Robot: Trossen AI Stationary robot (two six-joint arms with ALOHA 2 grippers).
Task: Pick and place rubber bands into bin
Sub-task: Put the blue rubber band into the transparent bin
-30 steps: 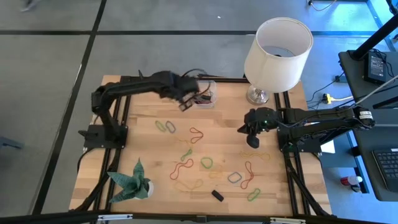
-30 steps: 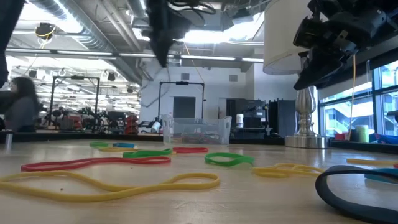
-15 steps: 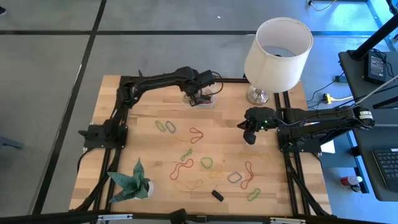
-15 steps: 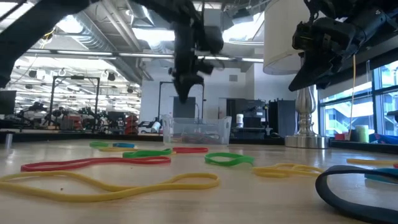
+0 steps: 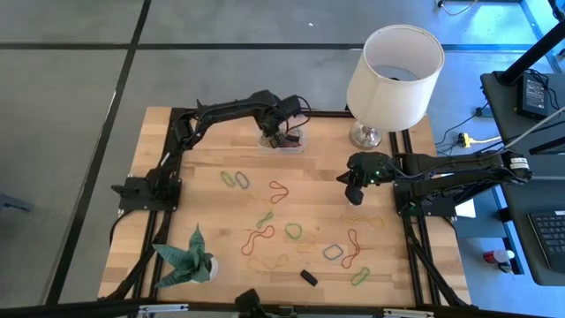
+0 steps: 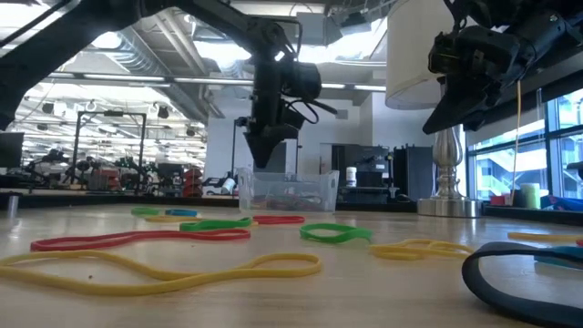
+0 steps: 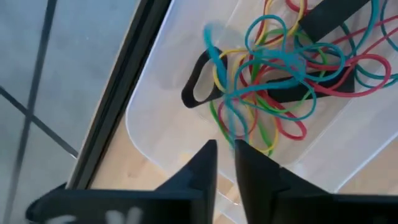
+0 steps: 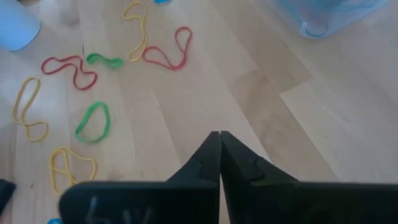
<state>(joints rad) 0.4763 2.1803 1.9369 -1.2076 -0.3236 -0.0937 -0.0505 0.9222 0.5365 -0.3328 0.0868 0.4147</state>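
My left gripper (image 5: pixel 281 134) hangs pointing down over the clear bin (image 5: pixel 288 140), which stands at the table's far edge. Its fingers stand a narrow gap apart (image 7: pixel 225 149). A blurred blue rubber band (image 7: pixel 219 74) stretches from just off those fingertips into the bin, over a tangle of coloured bands (image 7: pixel 292 62). My right gripper (image 5: pixel 353 196) hovers shut above the table's right half (image 8: pixel 219 134). Several rubber bands (image 5: pixel 265 237) lie loose on the wood in front of it (image 8: pixel 93 121). My left gripper comes at the bin from above, pointing down. The blue band's near end (image 7: pixel 233 127) shows right at one fingertip, blurred. I cannot tell whether it touches the finger. The rest of the band lies over the pile in the bin.
A lamp with a white shade (image 5: pixel 395 66) stands at the far right corner, its base (image 5: pixel 365 135) near the bin. A green folded-paper plant (image 5: pixel 185 256) sits at the near left. A small black block (image 5: pixel 308 277) lies near the front edge among the bands.
My left gripper has travelled toward the table's right until it stood over the bin, then sunk lower toward it. The right arm has kept still.
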